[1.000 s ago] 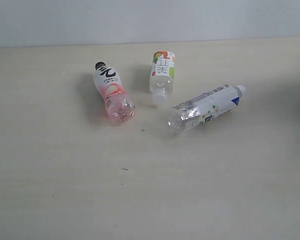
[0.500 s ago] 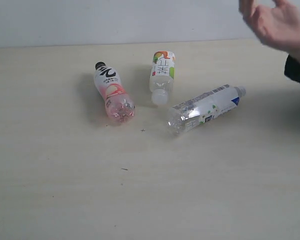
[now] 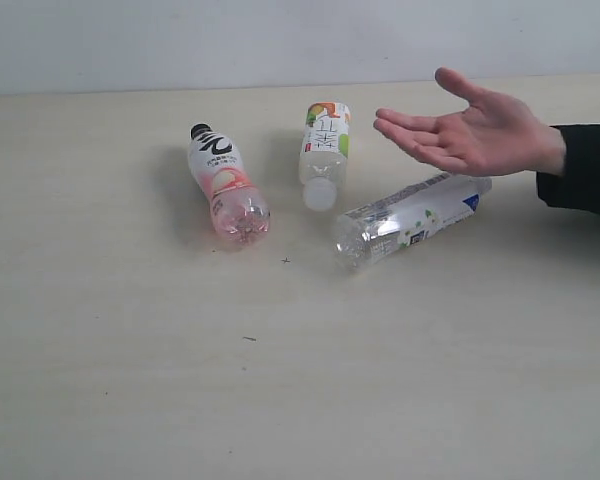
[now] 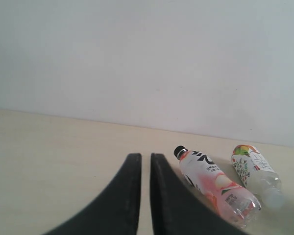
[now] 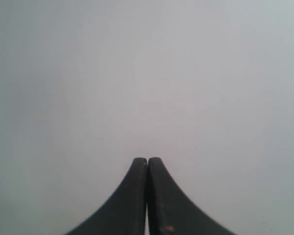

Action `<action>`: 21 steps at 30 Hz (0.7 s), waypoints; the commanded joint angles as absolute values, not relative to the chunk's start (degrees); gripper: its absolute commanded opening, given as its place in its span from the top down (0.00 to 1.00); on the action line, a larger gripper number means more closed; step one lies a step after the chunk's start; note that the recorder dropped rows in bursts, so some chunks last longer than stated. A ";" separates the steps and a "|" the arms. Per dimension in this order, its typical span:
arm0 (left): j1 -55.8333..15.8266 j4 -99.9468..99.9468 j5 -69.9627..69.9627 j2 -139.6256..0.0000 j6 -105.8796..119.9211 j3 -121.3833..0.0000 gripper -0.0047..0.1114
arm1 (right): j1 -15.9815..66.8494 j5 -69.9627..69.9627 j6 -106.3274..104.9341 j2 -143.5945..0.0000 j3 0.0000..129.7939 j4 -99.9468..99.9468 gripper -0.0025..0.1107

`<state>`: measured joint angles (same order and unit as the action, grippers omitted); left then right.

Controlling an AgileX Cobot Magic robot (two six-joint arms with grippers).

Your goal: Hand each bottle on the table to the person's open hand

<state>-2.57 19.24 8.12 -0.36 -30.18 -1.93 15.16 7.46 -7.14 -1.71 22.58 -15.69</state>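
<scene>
Fingers of the left arm (image 4: pixel 125 196) were almost pressed together and held nothing. The pink-label bottle (image 3: pixel 228 187) lay flat on the counter (image 3: pixel 280 400) ahead of them, black cap toward the wall, on the left arm's side. Fingers of the right arm (image 5: pixel 134 196) were pressed together and faced only wall. The open hand (image 3: pixel 480 135) was held out by the cap end of the white-blue bottle (image 3: pixel 405 220).

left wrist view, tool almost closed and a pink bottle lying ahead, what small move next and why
Probably open the left tool first: its fingers stand almost together, too narrow for the clear plastic pink-label black-capped bottle lying on the pale beige table ahead, while the person's bare open hand waits, palm showing.
</scene>
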 commanded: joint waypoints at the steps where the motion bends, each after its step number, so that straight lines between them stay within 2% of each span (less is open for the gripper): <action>1: -2.99 19.27 8.03 0.00 -30.22 -1.99 0.88 | 15.36 4.18 -7.37 -3.23 22.33 -15.93 0.98; 7: -2.99 19.27 8.03 0.00 -30.22 -1.99 0.88 | 16.87 6.67 -7.41 -17.07 26.83 -16.06 0.98; 11: -2.99 19.27 8.03 0.00 -30.22 -1.99 0.88 | 23.54 32.00 -12.99 -52.31 51.34 -16.61 0.98; 13: -2.99 19.27 8.03 0.00 -30.22 -1.99 0.88 | 27.12 40.43 -12.99 -67.82 63.13 -18.02 0.98; 18: -2.99 19.27 8.03 0.00 -30.22 -1.99 0.88 | 31.37 53.32 -13.95 -95.66 84.29 -17.81 0.88; 21: -2.99 19.27 8.03 0.00 -30.22 -1.99 0.88 | 31.37 57.94 -10.69 -104.68 91.19 -14.78 0.84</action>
